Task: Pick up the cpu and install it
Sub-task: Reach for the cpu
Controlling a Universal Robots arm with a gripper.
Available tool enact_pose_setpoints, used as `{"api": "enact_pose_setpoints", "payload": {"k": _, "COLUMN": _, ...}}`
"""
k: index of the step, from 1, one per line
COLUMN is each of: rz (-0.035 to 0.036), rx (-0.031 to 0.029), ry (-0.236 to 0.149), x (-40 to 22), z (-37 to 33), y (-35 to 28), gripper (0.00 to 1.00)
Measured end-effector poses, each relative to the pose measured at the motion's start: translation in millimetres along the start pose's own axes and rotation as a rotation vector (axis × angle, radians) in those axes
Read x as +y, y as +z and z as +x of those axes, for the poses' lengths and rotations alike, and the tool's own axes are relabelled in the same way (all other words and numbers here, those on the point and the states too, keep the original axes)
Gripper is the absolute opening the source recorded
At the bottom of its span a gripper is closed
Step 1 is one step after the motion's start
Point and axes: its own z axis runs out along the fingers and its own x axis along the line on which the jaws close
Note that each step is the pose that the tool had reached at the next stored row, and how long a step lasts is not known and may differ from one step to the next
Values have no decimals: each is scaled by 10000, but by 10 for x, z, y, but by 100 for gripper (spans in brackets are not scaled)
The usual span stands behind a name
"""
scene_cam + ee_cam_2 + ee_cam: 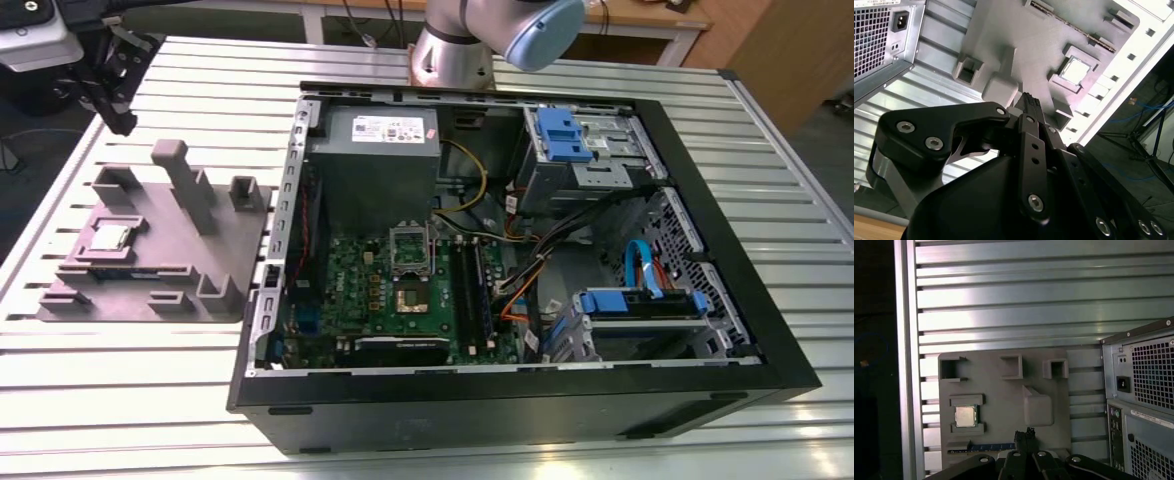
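Small flat silvery square cpu (110,237) sits in grey moulded tray (214,245), exterior view's left. Black gripper (118,118) upper-left of frame, well apart from cpu, jaws pressed together, empty.

The robot's silver arm tube (447,58) ends in a pale blue joint cap (541,35); silvery screws (934,144) stud its angular matte-black hand (1029,100).

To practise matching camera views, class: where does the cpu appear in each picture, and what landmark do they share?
Exterior view: the cpu sits in the grey holder block, to the exterior view's left of the computer case.
First wrist view: cpu in the block's square recess.
Second wrist view: cpu in that same recess.
Shared landmark: the grey holder block.
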Motion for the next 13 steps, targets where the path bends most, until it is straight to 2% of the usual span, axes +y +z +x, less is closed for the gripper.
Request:
{"api": "enact_pose_setpoints", "payload": {"k": 6, "rz": 0, "rx": 0, "ry": 0, "x": -3, "z": 30, "y": 0, "gripper": 10}}
{"api": "enact_pose_setpoints", "payload": {"k": 8, "rz": 0, "rx": 0, "ry": 0, "x": -5, "z": 59, "y": -1, "gripper": 10}}
{"api": "enact_pose_setpoints", "payload": {"k": 13, "rz": 0, "rx": 0, "ry": 0, "x": -5, "z": 60, "y": -1, "gripper": 10}}
